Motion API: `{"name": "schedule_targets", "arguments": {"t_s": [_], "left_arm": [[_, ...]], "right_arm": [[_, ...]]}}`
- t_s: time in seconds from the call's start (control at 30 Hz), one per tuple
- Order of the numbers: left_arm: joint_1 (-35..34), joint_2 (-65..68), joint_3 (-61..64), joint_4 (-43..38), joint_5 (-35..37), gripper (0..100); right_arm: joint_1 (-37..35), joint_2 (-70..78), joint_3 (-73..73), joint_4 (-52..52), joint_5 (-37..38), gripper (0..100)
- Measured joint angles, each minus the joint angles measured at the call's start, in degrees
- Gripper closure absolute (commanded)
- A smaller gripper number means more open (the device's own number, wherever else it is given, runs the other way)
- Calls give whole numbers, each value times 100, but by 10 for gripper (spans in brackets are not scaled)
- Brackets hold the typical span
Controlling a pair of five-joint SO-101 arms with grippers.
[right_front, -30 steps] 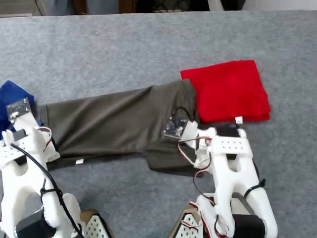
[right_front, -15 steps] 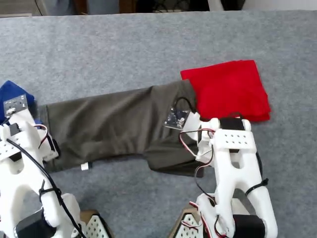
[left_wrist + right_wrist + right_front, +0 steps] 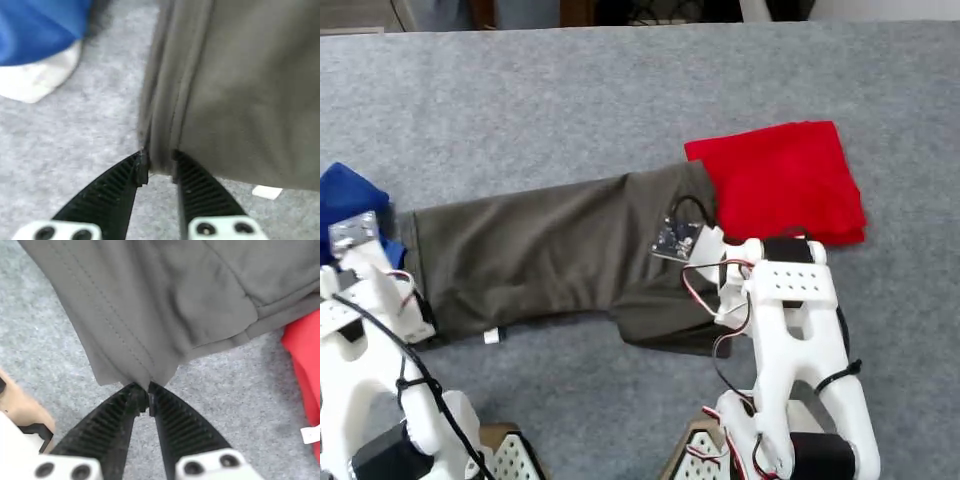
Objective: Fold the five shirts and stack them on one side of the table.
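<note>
An olive-grey shirt [image 3: 550,255] lies folded lengthwise across the middle of the grey table. My left gripper [image 3: 159,167] is part open around the bunched hem of that shirt [image 3: 240,90] at its left end, where the left arm [image 3: 365,300] stands. My right gripper [image 3: 143,396] is shut on the lower corner of the shirt [image 3: 165,305], under the right arm [image 3: 780,300]. A folded red shirt [image 3: 782,180] rests at the right, just past the grey shirt's end. A blue shirt [image 3: 350,200] sits at the left edge, also seen as blue cloth [image 3: 40,27] with a white piece [image 3: 37,80] beside it.
The grey felt table [image 3: 570,100] stretches open toward the far side. A small white tag [image 3: 492,336] pokes from the grey shirt's near edge. The arm bases [image 3: 720,450] stand at the near edge of the table.
The left arm has drawn back toward the near edge with the shirt's left end, shifting the hem slightly. The right arm rose slightly and then held still.
</note>
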Motion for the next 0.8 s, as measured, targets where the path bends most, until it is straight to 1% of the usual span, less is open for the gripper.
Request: {"name": "schedule_targets", "arguments": {"t_s": [0.1,0.13,0.37,0.53,0.73,0.8], "left_arm": [[0,0,62,-70,9,808],[0,0,70,-70,0,805],[-18,0,114,-88,0,819],[-44,0,114,237,-396,822],[-44,0,114,237,-484,824],[-44,0,114,237,-484,852]], "right_arm": [[0,0,0,0,0,987],[0,0,0,0,0,987],[0,0,0,-35,0,987],[0,0,0,-53,0,987],[0,0,0,-53,0,987],[0,0,0,-53,0,987]]}}
